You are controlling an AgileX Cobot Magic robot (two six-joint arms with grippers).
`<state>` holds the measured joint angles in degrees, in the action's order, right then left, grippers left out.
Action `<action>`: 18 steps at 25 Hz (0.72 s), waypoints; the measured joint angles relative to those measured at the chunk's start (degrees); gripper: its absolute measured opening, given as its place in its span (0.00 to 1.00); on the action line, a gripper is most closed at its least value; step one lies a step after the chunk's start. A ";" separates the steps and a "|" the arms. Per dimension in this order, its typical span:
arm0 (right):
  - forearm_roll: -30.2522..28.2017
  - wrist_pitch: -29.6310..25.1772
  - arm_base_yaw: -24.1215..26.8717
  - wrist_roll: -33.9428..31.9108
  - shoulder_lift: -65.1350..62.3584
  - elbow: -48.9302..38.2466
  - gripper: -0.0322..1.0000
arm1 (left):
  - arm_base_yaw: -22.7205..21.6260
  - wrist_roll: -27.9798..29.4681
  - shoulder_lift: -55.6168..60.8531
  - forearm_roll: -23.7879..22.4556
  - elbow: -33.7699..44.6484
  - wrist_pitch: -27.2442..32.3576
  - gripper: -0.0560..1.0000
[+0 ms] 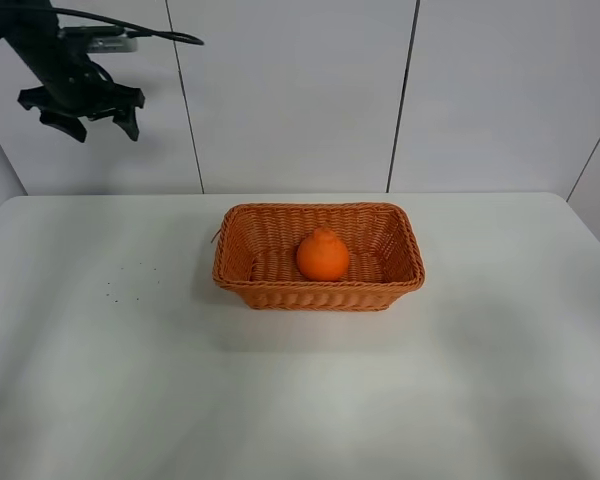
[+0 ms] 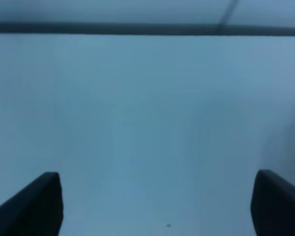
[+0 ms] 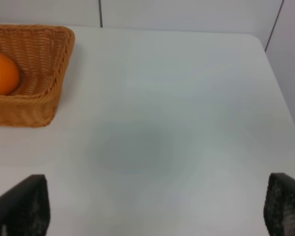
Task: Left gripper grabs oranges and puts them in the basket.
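The orange [image 1: 322, 254] lies inside the wicker basket [image 1: 242, 285] at the middle of the white table. My left gripper [image 1: 85, 117] hangs high at the upper left, far from the basket, open and empty. In the left wrist view its two dark fingertips [image 2: 32, 206] stand wide apart over bare table. My right gripper [image 3: 152, 216] is open and empty; its wrist view shows the basket's right end [image 3: 34, 105] with the orange [image 3: 1, 73] in it. The right gripper does not show in the high view.
The white table [image 1: 100, 380] ends at a white panelled wall [image 1: 300, 90] behind. A few small dark specks [image 1: 130, 280] mark the table left of the basket. The table's right edge [image 3: 280, 83] shows in the right wrist view.
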<state>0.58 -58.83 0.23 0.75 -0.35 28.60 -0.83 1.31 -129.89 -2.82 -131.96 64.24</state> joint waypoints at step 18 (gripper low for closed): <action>0.00 0.00 0.00 0.00 0.00 0.00 0.70 | 1.76 -0.48 17.00 3.77 18.68 3.78 0.88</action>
<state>0.58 -58.83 0.23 0.75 -0.35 28.60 0.93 0.83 -112.90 0.95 -113.28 68.02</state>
